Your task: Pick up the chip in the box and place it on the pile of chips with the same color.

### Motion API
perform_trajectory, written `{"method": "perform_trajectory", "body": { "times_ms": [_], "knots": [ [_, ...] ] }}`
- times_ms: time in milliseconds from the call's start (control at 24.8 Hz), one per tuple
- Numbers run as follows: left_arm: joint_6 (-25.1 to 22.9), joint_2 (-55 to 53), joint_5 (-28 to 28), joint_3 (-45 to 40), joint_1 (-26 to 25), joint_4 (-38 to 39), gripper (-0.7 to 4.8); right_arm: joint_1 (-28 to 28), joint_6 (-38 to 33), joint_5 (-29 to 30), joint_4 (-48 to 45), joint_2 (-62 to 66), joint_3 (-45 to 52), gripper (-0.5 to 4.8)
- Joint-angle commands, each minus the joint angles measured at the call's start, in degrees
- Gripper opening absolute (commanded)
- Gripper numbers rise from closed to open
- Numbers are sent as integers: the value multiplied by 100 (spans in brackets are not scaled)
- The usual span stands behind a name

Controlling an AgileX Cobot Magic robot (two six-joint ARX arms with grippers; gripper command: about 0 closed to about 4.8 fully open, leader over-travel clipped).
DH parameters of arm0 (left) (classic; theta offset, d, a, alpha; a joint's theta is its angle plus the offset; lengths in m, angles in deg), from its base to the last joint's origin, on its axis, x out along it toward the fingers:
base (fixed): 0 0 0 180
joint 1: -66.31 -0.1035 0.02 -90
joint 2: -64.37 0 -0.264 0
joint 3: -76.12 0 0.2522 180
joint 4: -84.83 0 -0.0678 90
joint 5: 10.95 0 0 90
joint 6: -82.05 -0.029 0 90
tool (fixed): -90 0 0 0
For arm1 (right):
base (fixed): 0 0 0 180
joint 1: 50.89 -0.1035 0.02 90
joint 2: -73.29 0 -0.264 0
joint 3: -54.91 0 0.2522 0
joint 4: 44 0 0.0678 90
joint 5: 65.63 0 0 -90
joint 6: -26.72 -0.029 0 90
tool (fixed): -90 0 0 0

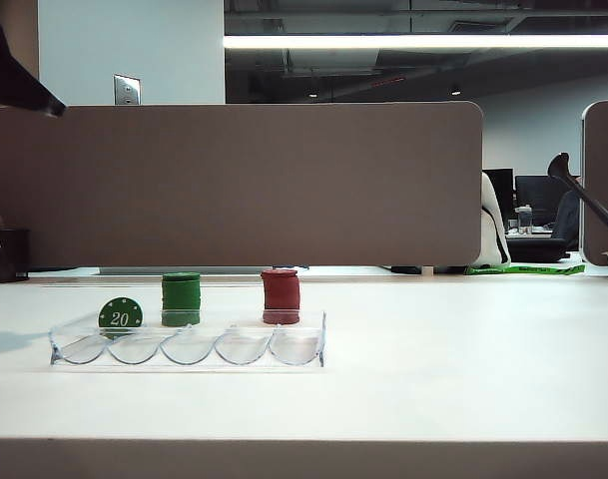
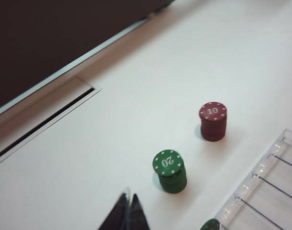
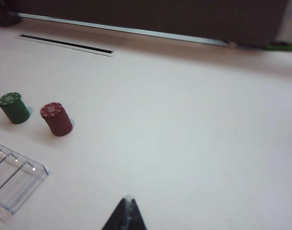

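Observation:
The dark green chip (image 1: pixel 120 317) marked "20" stands on edge in the leftmost groove of the clear box (image 1: pixel 294 344); its rim also shows in the left wrist view as chip (image 2: pixel 210 225) beside the box (image 2: pixel 261 191). The green pile of chips (image 1: pixel 181 298) stands just behind the box, and shows again as pile (image 2: pixel 169 171) and pile (image 3: pixel 14 108). My left gripper (image 2: pixel 129 199) hangs shut and empty above the table, short of the green pile. My right gripper (image 3: pixel 128 200) is shut and empty too, well away from the box (image 3: pixel 16 182).
A red stack (image 1: pixel 281 295) marked "10" stands right of the green pile behind the box, seen also as stack (image 2: pixel 213 120) and stack (image 3: pixel 56 119). A brown partition (image 1: pixel 234 185) walls the table's far edge. A slot (image 3: pixel 64 44) runs along the back.

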Motion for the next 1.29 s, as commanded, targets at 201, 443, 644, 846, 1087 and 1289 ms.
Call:
{"method": "perform_trajectory", "body": {
  "times_ms": [201,443,644,846,1087,1289],
  "knots": [
    [-1639,-437,452,70,-4,581,-5,-708,61,2,-688,713,-24,-1],
    [-2271,-804,573,72,-4,852,-5,-1110,63,-7,-979,1309,-24,-1],
    [-2218,-1172,1099,72,-4,802,0,-1158,63,-17,-1381,1674,-24,-1],
    [-2151,-1172,1058,72,-7,560,158,-1154,63,-17,-1421,1690,-24,-1],
    [-1904,-1244,1152,72,-7,376,184,-1154,63,-282,-1419,1690,-24,-1],
    [-1963,-1633,1207,72,-2,699,189,-1154,63,-382,-1419,1690,-24,-1]
  ]
}}
